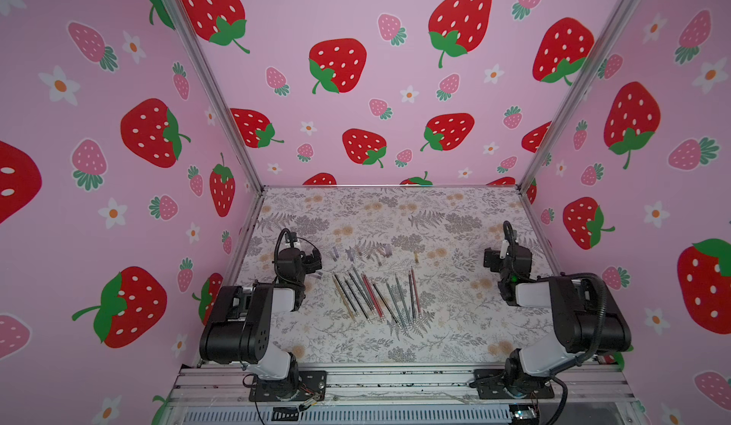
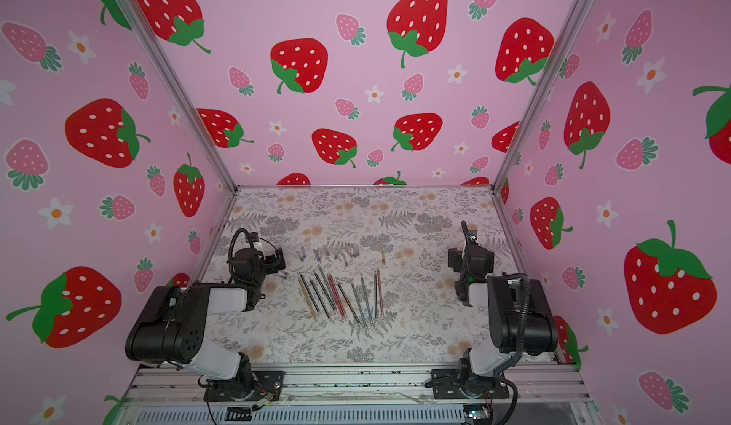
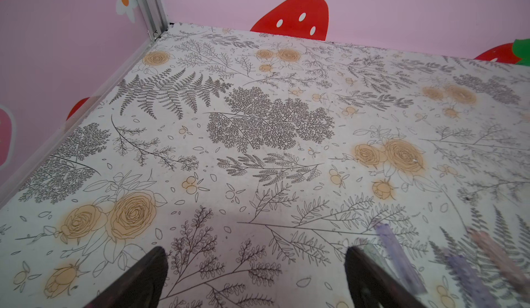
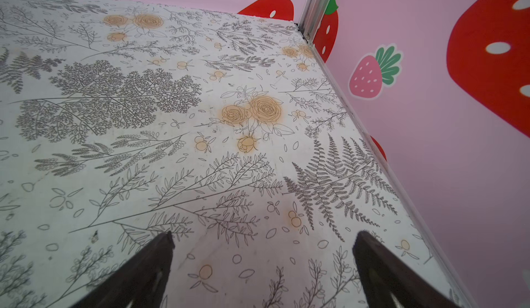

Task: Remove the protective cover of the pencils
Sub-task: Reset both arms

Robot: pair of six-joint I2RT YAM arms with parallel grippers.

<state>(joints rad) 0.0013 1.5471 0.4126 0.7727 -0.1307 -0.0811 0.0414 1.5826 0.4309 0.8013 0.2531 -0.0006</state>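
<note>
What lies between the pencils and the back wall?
A scattered row of small translucent caps beyond the pencils, then bare table, seen in both top views.

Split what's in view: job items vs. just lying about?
Job: pencils, in a row mid-table; loose caps beyond them; left pincer, open; right pincer, open.
Not job: floral table; strawberry walls.

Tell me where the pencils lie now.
In both top views the pencils lie fanned in the middle of the table, just nearer the robot than a row of small caps.
</note>
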